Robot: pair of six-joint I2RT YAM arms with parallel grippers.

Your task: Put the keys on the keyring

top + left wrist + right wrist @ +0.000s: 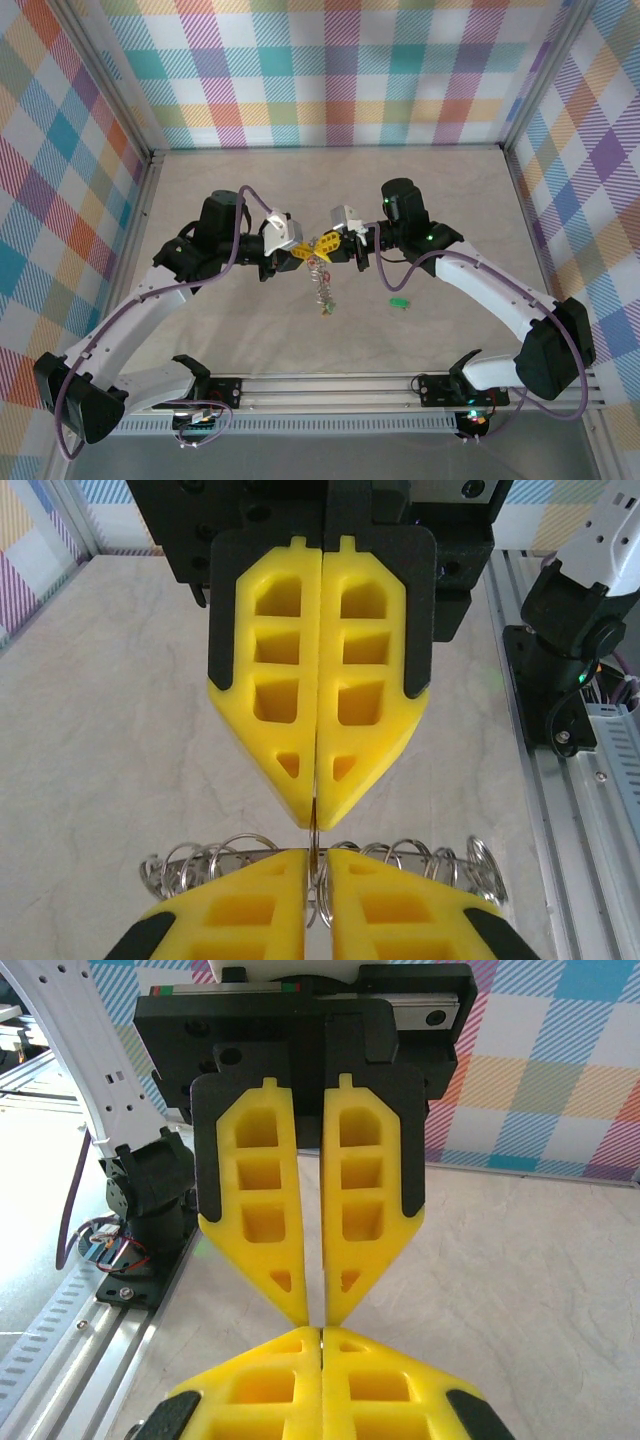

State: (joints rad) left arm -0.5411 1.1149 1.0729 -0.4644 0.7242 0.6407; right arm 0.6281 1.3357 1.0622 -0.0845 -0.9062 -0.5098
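Status: both arms meet tip to tip above the pale marbled table (450, 200). The left gripper (315, 820) has its yellow fingers slightly apart. A thin dark sliver sits at the tips, and we cannot tell whether it is a key seen edge-on or wire. The right gripper (322, 1322) is closed. In the left wrist view it looks clamped on the thin grey metal wire keyring (230, 858), whose silver loops fan out on both sides of its fingers. From above, the small silver keys with coloured tags (322, 285) hang in a bunch under the meeting point. One loose green-tagged key (399, 301) lies on the table to the right of the bunch, near the right arm.

Judgement: the step in hand is passing the keyring from the right gripper to the left. To do it well we would hold the right grip steady so the ring cannot swing. We would move the left tips slowly along the wire, not across it, and confirm capture before letting go. Risk: swaying keys may hide the gap. The green key looks left to fetch.
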